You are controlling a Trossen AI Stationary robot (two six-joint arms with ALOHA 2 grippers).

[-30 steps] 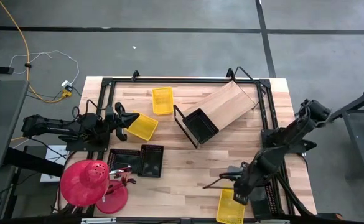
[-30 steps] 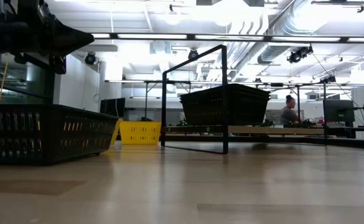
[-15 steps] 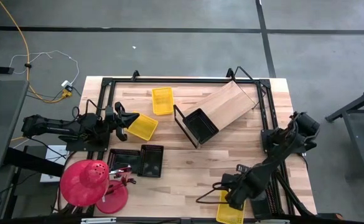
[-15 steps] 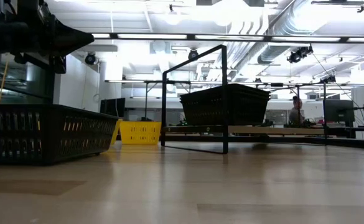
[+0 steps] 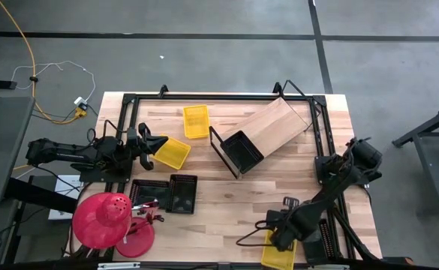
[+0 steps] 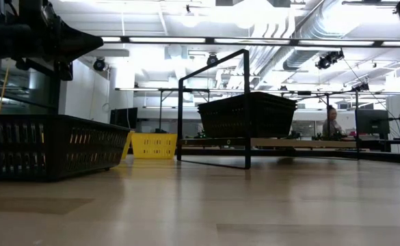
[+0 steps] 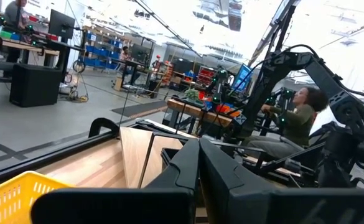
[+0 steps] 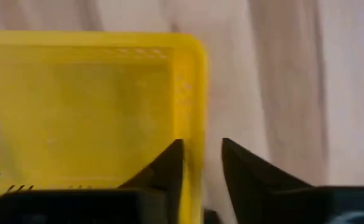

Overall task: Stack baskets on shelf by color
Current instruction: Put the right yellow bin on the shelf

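My right gripper [image 8: 201,162] is open at the table's near right. It points down over a yellow basket [image 5: 281,255], one finger inside its side wall [image 8: 191,93] and one outside, with bare wood showing beside the outer finger. My left gripper [image 7: 199,158] is shut and waits at the left edge, beside a second yellow basket [image 5: 172,152]. A third yellow basket [image 5: 196,121] lies farther back. The slanted wooden shelf [image 5: 275,124] holds one black basket [image 5: 242,150] at its lower end. Two black baskets [image 5: 166,193] sit side by side near the left front.
A red dome-shaped object [image 5: 101,219] and a red disc sit at the near left corner. Black frame rails [image 5: 320,135] run along the table's left, far and right sides. Bare wood lies between the shelf and the near edge. A person [image 6: 331,123] is in the room beyond.
My right gripper has turned and come down over the yellow basket at the near right, so its fingers now straddle the basket's wall. In the room behind, the person has walked to the right.
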